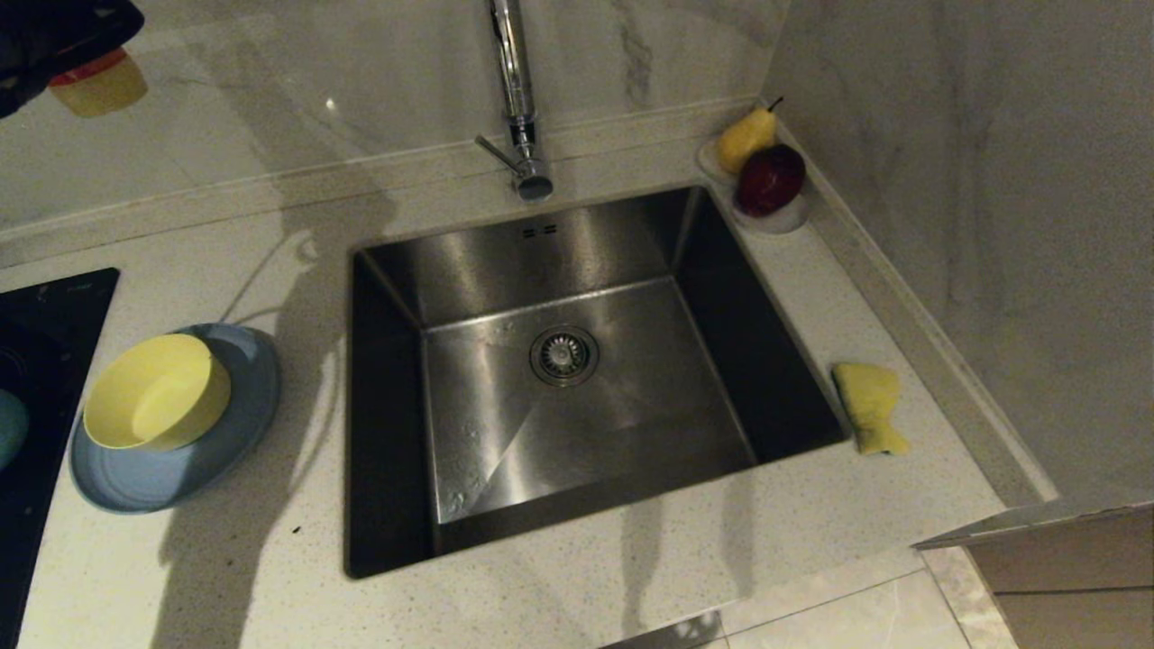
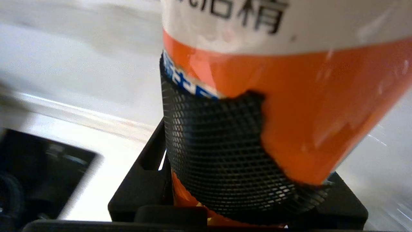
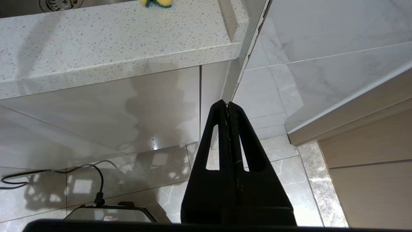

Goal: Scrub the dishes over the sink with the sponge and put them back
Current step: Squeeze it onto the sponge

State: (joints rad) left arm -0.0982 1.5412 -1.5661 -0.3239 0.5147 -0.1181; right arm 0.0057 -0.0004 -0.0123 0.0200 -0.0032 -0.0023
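Observation:
The steel sink (image 1: 451,397) lies in the middle of the counter, under the chrome tap (image 1: 514,90). To its left a pale-yellow bowl (image 1: 158,392) sits on the light-blue plate (image 1: 189,473). A teal bowl (image 1: 7,428) peeks in at the left edge, on the cooktop. The yellow sponge (image 1: 870,406) lies on the counter right of the sink; its green underside shows in the right wrist view (image 3: 156,3). My left gripper (image 1: 41,41) is raised at the far left, shut on an orange-and-white bottle (image 2: 305,106) with a black mesh sleeve. My right gripper (image 3: 228,104) hangs shut in front of the counter edge, above the height of its top.
A pear (image 1: 746,137) and a red apple (image 1: 771,178) rest on a small white dish (image 1: 783,221) in the back right corner. A black cooktop (image 1: 50,306) lies at the left. A marble wall closes the right side. A cable (image 3: 64,169) lies on the floor.

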